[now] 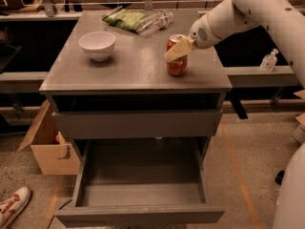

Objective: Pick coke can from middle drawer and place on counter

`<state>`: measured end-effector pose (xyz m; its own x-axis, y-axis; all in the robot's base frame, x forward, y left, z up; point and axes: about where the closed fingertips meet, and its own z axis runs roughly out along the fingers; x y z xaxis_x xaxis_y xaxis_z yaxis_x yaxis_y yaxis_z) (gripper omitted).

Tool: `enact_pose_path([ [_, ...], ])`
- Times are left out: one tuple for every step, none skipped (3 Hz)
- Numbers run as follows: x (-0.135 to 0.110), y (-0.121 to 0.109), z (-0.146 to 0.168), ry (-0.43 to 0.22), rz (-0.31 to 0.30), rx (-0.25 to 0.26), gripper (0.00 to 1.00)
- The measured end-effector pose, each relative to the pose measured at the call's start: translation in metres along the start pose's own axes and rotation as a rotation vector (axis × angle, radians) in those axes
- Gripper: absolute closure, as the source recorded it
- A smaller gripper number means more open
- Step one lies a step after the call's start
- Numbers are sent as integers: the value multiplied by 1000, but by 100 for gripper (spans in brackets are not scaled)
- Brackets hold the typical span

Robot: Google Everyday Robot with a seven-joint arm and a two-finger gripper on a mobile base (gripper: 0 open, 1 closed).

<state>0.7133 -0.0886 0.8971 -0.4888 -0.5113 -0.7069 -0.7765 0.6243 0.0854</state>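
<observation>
The coke can (177, 63), red with a silver top, stands upright on the counter (128, 68) near its right edge. My gripper (178, 49) reaches in from the upper right on the white arm (248, 8) and sits at the can's upper part, with its beige tip across the can's front. The middle drawer (140, 215) is pulled out below, and its flat grey floor shows nothing in it. A closed plain drawer front (138, 124) sits above it.
A white bowl (97, 44) sits on the counter's left side. A green snack bag (125, 19) and a clear water bottle (155, 20) lie at its back. A cardboard box (50, 149) and a shoe (12, 206) are on the floor at left. A small bottle (269, 61) stands on the bench at right.
</observation>
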Motion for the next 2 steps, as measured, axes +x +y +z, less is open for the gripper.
enact_pose_path([
  [4,-1,-11,-28,13,9,0],
  [11,0,-47,-66,20,75,0],
])
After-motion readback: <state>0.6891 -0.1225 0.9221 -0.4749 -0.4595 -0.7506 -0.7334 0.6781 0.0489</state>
